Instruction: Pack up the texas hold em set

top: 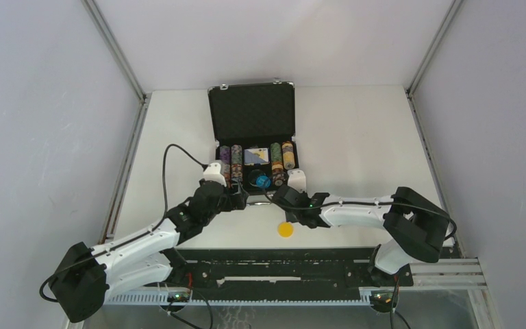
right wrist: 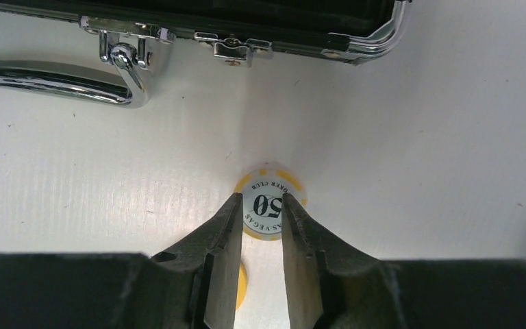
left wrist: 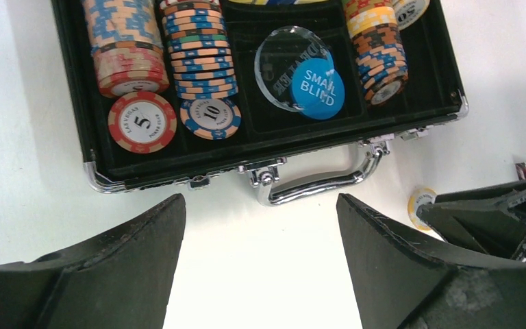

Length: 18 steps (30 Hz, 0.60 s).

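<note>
- My right pincer [right wrist: 260,199] is nearest. Its jaws are narrowed to a slim gap with nothing clamped, and the tips sit over the yellow 50 chip [right wrist: 268,179].
- That chip lies flat on the desk [right wrist: 418,171], dead ahead of those tips. It's a round disc, so no long axis to favour.
- My left pincer [left wrist: 260,205] gapes wide and empty, farther from the chip.
- Just beyond is the open briefcase [right wrist: 246,14], where I judge the chip belongs.

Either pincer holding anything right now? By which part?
Nothing is held. The left pincer is open and empty in front of the case. The right pincer stands narrow over the 50 chip, which lies flat; the tips overlap its face, not its rim.
</note>
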Motion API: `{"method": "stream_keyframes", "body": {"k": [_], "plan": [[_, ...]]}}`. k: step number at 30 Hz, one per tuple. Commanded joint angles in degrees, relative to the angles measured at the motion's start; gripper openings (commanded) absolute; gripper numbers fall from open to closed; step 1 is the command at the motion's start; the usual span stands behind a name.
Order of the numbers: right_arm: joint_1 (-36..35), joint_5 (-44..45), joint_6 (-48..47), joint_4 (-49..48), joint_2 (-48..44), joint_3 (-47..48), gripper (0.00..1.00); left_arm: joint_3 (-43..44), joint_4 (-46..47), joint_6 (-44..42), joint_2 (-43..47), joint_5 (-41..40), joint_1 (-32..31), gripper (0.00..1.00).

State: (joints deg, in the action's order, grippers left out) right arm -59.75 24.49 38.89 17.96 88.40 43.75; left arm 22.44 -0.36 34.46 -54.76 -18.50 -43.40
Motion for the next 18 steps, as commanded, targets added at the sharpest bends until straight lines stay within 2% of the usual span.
{"method": "stream_keyframes", "body": {"k": [1,4,8,10,12,13,18], "plan": [[0.6,0.8,-0.6,-0.2,-3.8,-0.2,0.36,0.2,4.0,-1.6,0.9,4.5,-0.8,0.83],[1.4,0.9,-1.2,-0.2,-4.5,-0.4,0.38,-0.8,7.6,-1.6,0.8,3.8,-6.7,0.68],[2.5,0.8,-2.3,-0.6,-4.3,-0.6,0.45,-0.9,10.8,0.7,-5.2,-0.6,-15.6,0.36],[2.6,0.7,-2.6,-0.7,-4.1,-0.6,0.5,-0.3,12.0,2.9,-9.4,-1.4,-18.6,0.22],[2.8,0.9,-2.6,-0.7,-4.0,-0.6,0.52,0.3,13.5,3.8,-12.4,-1.2,-20.2,0.04],[2.8,1.0,-2.5,-0.8,-3.9,-0.8,0.52,0.3,14.9,5.1,-13.4,-0.5,-20.6,0.01],[3.3,0.3,-2.5,-1.8,-4.5,-2.1,0.52,-1.3,22.8,7.9,-15.4,4.3,-22.3,0.0]]}}
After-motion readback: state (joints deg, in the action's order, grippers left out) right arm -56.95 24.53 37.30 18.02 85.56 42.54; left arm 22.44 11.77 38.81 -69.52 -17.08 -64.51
